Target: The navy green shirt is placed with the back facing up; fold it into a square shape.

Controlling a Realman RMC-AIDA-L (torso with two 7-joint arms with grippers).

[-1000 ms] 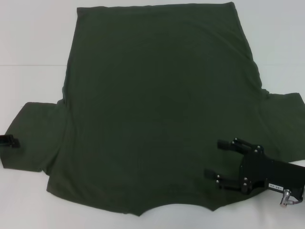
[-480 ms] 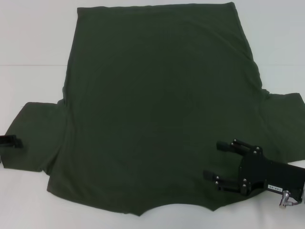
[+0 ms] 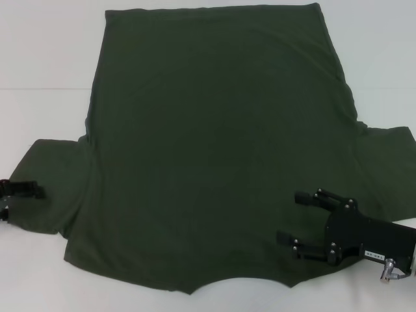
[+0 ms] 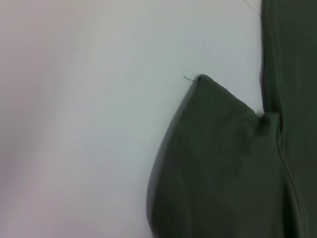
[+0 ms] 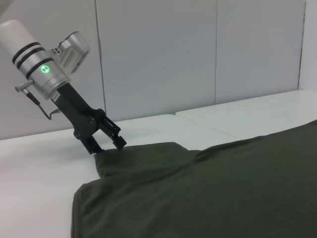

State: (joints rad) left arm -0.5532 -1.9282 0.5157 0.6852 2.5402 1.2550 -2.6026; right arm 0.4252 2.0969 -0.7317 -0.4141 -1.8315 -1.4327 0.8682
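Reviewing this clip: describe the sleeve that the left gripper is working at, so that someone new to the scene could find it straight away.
The navy green shirt lies spread flat over the white table. Its sleeve on the robot's left sticks out sideways from the body. The left gripper sits at that sleeve's outer edge, whereas the right gripper, jaws open, is over the shirt's near right shoulder.

The large dark olive-green cotton shirt runs off the head view's right edge at one sleeve, and its underside is hidden against the white bench. The black left gripper is cut by the left edge. The left wrist view shows a sleeve and part of the shirt's body.
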